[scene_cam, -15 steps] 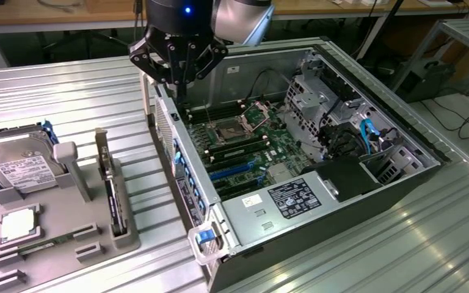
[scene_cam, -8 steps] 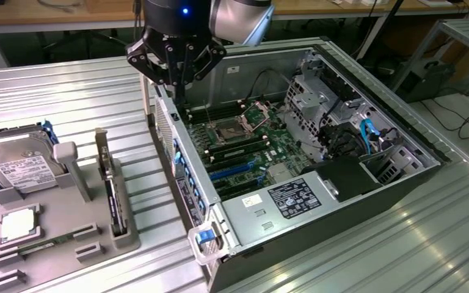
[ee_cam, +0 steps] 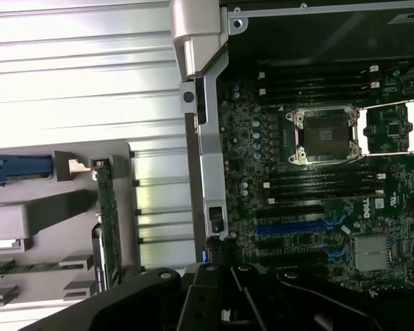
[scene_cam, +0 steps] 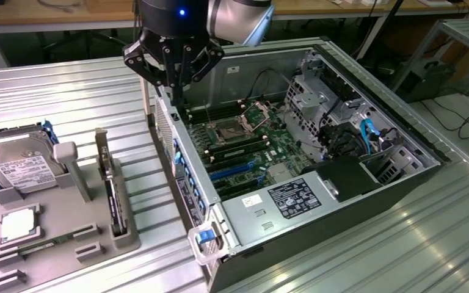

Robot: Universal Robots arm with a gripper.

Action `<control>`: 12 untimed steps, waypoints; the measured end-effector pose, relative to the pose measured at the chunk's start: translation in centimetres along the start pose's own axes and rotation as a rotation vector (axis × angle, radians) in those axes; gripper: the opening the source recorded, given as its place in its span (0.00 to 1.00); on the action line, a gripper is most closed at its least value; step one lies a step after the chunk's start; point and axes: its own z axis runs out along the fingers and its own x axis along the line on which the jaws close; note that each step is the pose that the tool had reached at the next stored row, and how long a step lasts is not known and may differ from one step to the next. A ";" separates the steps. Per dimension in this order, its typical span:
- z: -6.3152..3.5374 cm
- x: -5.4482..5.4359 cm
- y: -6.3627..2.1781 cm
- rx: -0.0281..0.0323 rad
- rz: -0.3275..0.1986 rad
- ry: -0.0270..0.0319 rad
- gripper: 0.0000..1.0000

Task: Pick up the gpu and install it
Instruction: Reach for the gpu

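The gripper point(scene_cam: 176, 85) is closed, its fingers drawn together. It hangs in the upper centre of the exterior view, above the near rear edge of the open computer case point(scene_cam: 259, 213). The gpu point(scene_cam: 114, 201) stands on edge in the grey holder point(scene_cam: 55, 256) on the counter point(scene_cam: 71, 97), in the lower left of the exterior view. It sits beside the hard drive point(scene_cam: 19, 165), well apart from the gripper.

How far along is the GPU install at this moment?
Nothing looks done: the gpu stands edge-on in the grey tray. The hand hangs shut and empty above the open case, apart from it. Pickup and seating on the motherboard remain.
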 end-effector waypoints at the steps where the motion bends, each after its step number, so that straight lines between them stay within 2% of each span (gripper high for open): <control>1: -0.01 0.1 -0.03 0.0001 0.000 0.0001 0.11; 12: -0.04 0.7 -0.48 0.0000 0.000 0.0000 0.11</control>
